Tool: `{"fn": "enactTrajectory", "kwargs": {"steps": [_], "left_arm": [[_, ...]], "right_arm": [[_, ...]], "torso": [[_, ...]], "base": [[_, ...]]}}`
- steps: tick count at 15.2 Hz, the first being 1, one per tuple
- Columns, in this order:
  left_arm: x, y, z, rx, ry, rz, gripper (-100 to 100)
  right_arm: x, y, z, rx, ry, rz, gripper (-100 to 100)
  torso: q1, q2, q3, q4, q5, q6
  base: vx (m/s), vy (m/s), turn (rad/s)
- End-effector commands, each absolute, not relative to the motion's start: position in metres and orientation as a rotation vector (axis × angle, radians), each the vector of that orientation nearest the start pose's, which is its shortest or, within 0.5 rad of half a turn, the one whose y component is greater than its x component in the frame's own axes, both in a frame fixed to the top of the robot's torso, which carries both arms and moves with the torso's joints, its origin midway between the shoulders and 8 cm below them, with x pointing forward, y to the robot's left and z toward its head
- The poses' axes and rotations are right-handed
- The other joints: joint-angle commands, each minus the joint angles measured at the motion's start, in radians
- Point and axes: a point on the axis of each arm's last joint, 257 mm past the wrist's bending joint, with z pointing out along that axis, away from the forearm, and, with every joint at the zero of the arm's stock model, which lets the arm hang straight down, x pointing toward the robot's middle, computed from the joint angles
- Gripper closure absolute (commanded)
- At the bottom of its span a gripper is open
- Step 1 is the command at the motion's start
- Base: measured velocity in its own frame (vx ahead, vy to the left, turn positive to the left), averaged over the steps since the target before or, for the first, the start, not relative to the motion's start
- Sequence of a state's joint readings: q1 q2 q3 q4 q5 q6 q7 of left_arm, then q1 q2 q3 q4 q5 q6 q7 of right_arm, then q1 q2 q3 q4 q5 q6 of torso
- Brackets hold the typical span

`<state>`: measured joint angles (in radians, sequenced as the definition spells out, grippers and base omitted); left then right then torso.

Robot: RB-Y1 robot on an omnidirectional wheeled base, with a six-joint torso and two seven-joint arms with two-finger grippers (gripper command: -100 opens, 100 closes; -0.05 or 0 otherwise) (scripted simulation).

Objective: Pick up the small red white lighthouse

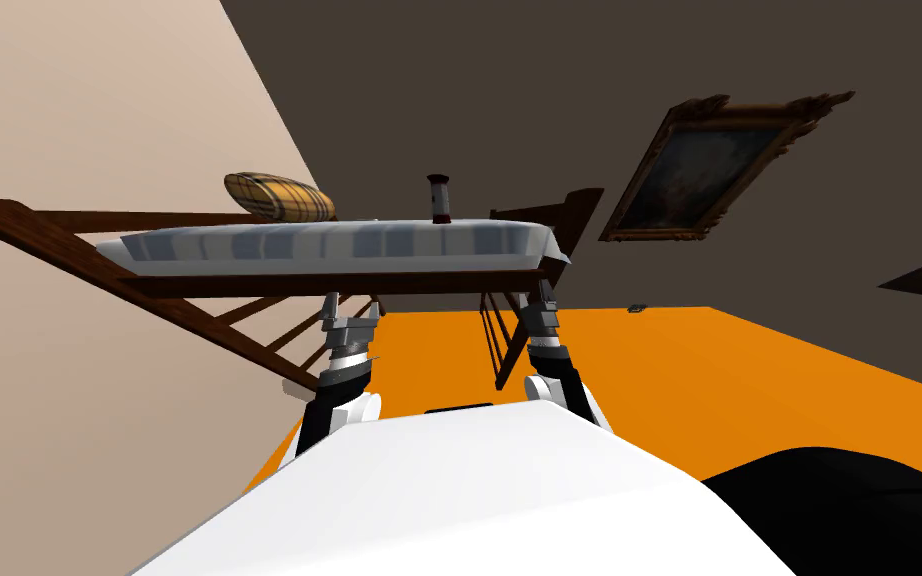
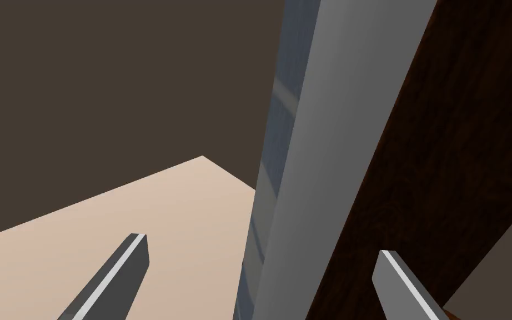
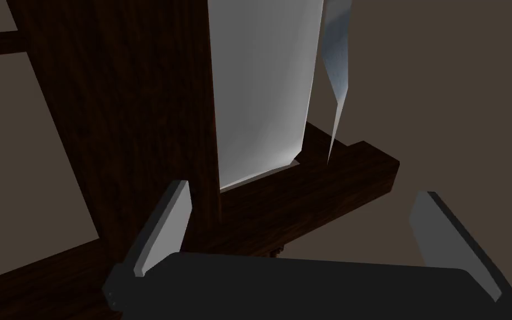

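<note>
Left tool (image 2: 261, 244) and right tool (image 3: 302, 189) gape wide, empty, at the bed (image 1: 299, 245) edge. At twelve o'clock on the bed stands what is probably the lighthouse (image 1: 438, 198).

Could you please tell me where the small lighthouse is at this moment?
In the head view, the lighthouse stands upright on the grey mattress, to the right of the plaid pillow, towards its right end.

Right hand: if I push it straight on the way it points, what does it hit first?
Most likely the dark wooden bed frame: its rail lies close ahead of the right hand, with the grey mattress beyond. Depth is uncertain.
</note>
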<state>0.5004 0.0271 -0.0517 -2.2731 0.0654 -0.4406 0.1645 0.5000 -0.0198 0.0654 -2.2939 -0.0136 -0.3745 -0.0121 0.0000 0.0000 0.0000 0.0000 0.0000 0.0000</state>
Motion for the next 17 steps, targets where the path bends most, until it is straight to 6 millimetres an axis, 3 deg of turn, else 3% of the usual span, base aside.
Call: {"fn": "enactTrajectory", "kwargs": {"steps": [1, 7, 8, 9, 10, 11, 13, 14, 16, 17], "left_arm": [[0.369, 0.262, 0.005, -0.798, 0.640, -1.556, -100], [0.400, 0.254, -0.002, -0.795, 0.711, -1.603, -100], [0.411, 0.255, -0.012, -0.817, 0.747, -1.607, -100], [0.413, 0.252, -0.004, -0.798, 0.737, -1.619, -100], [0.413, 0.252, -0.004, -0.797, 0.736, -1.620, -100], [0.427, 0.253, -0.012, -0.817, 0.771, -1.626, -100], [0.429, 0.251, -0.005, -0.802, 0.762, -1.636, -100], [0.443, 0.253, -0.015, -0.829, 0.799, -1.637, -100], [0.445, 0.250, -0.006, -0.808, 0.788, -1.650, -100], [0.460, 0.254, -0.016, -0.840, 0.825, -1.648, -100]], "right_arm": [[0.364, -0.259, 0.005, 0.756, 0.699, 1.361, 0], [0.364, -0.259, 0.005, 0.756, 0.699, 1.362, 0], [0.364, -0.259, 0.005, 0.756, 0.699, 1.362, 0], [0.364, -0.259, 0.005, 0.756, 0.699, 1.362, 0], [0.364, -0.259, 0.005, 0.756, 0.699, 1.362, 0], [0.364, -0.259, 0.005, 0.756, 0.699, 1.362, 0], [0.364, -0.259, 0.005, 0.756, 0.699, 1.362, 0], [0.364, -0.259, 0.005, 0.756, 0.699, 1.362, 0], [0.364, -0.259, 0.005, 0.756, 0.699, 1.362, 0], [0.364, -0.259, 0.005, 0.756, 0.699, 1.362, 0]], "torso": [[0.000, 0.000, 0.000, 0.000, 0.000, 0.000], [-0.004, 0.006, 0.003, 0.001, -0.001, 0.000], [-0.004, 0.006, 0.003, 0.001, -0.001, 0.000], [-0.003, 0.006, 0.003, 0.001, -0.001, 0.000], [-0.003, 0.005, 0.003, 0.001, -0.001, 0.000], [-0.003, 0.004, 0.002, 0.001, -0.001, 0.000], [-0.003, 0.004, 0.002, 0.001, -0.001, 0.000], [-0.003, 0.004, 0.002, 0.001, -0.001, 0.000], [-0.003, 0.004, 0.003, 0.001, -0.001, 0.000], [-0.003, 0.004, 0.002, 0.001, -0.001, 0.000]], "base": [[-0.033, -0.017, 0.038], [-0.081, -0.049, 0.039], [-0.076, -0.044, 0.044], [-0.066, -0.040, 0.035], [-0.045, -0.032, 0.008], [-0.058, -0.042, 0.039], [-0.061, -0.043, 0.027], [-0.068, -0.039, 0.037], [-0.063, -0.041, 0.026], [-0.064, -0.056, 0.033]]}}
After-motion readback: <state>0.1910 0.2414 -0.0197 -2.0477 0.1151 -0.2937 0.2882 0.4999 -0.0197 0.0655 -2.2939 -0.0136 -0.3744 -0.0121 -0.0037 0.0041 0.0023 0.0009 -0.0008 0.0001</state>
